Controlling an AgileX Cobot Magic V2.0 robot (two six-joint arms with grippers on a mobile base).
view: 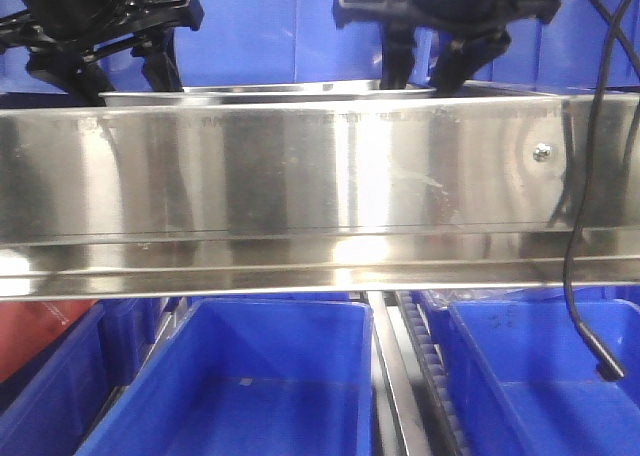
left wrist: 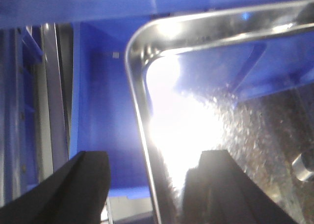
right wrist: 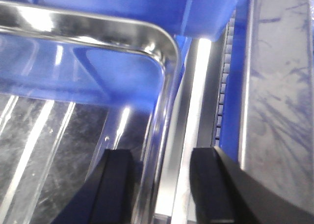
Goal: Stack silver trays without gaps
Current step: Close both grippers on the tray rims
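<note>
Straddling the tray: left gripper, fingers apart, one on each side of the left rim, no contact visible.
Right gripper: fingers apart, one on each side of the tray's right rim, near its rounded corner.
Tray position: lying level just behind the long steel panel, above the blue bins.
Tray count: possibly two nested; glare makes this hard to tell.

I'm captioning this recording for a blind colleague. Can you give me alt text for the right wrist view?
The right gripper, fingers apart, straddles the side rim of a silver tray, one black finger inside, one outside. A blue bin lies beyond the tray's corner.
</note>
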